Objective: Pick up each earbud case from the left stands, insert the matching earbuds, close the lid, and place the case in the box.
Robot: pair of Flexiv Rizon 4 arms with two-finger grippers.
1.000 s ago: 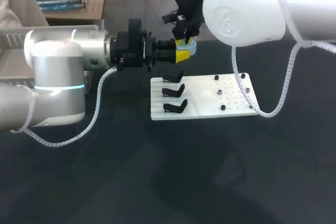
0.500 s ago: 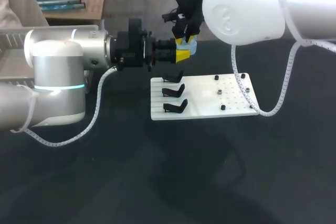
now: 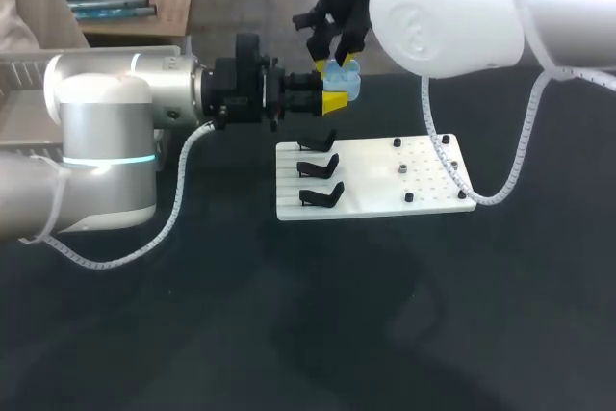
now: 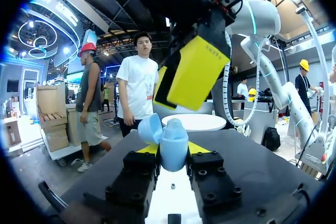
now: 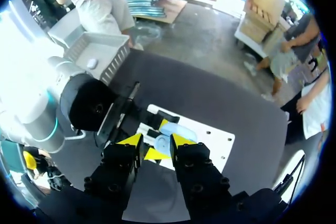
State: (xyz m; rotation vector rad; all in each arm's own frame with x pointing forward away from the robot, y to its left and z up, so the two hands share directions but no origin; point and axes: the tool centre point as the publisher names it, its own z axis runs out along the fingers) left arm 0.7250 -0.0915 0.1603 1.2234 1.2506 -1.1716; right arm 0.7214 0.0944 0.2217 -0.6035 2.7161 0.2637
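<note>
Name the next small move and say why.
Probably lift the right gripper up and away from the open case. The left gripper holds the case with its lid open, and the right gripper hangs open just above it, holding nothing.

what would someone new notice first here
The pale blue earbud case, lid open, is clamped in the left claw, held up over the stands end of the white board. Just above it hangs the right claw, yellow tips apart. Three black stands on the board sit empty.
</note>
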